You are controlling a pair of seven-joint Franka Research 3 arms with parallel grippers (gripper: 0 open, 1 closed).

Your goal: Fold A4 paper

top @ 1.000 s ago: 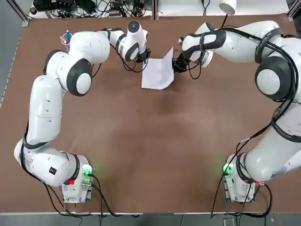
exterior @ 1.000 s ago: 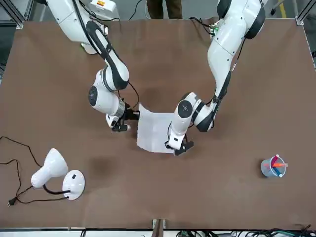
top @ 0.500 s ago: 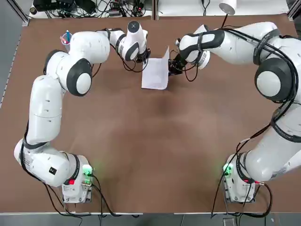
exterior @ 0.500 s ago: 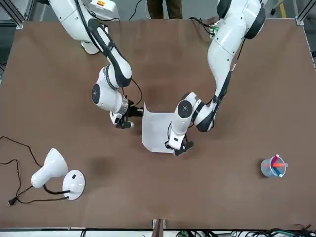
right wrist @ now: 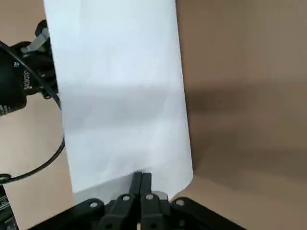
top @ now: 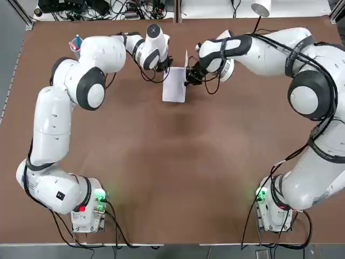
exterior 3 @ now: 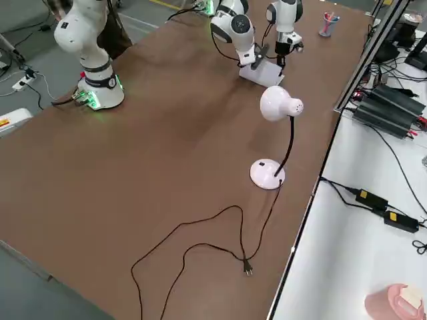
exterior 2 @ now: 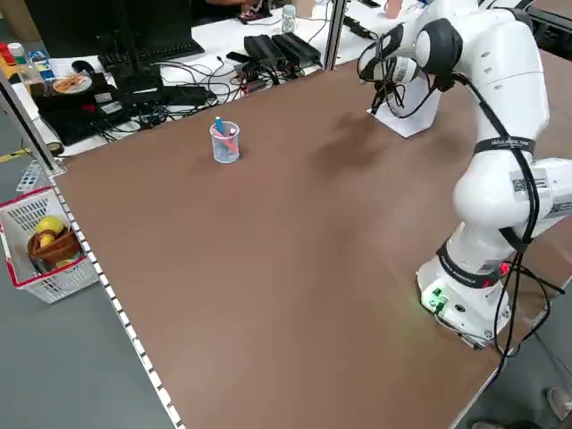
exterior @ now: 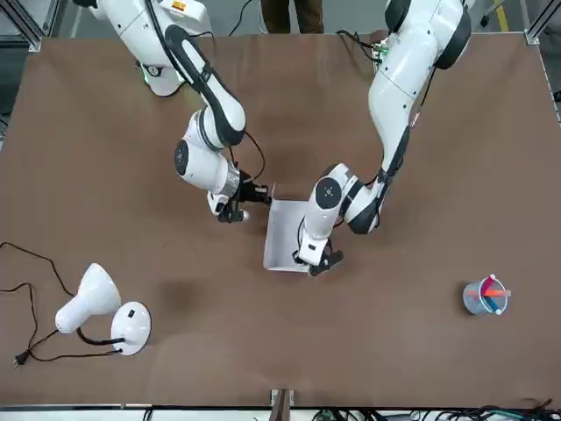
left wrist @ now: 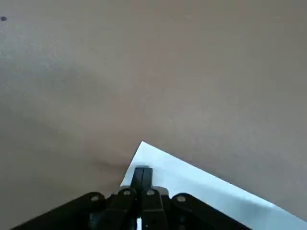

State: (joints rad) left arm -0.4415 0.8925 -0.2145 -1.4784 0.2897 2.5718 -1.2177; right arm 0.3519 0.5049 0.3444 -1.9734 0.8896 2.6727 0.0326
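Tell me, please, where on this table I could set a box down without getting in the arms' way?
The widest bare stretch is the middle of the table, between the two arm bases and short of the paper. It is crowded at the far middle: the left gripper and right gripper pinch the sheet there. The lamp and pen cup take the far corners.

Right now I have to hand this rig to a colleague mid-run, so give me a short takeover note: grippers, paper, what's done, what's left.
Left gripper: shut on the far left corner of the A4 paper, pinning that edge near the table.
Right gripper: shut on the opposite edge, which it holds raised above the table; that half stands steeply over the flat half.
Done: the fold is roughly halfway, with the sheet bent along its middle.
Left: bring the raised half down onto the pinned half, line up the edges, press the crease, release.
The lamp and pen cup stand well away.
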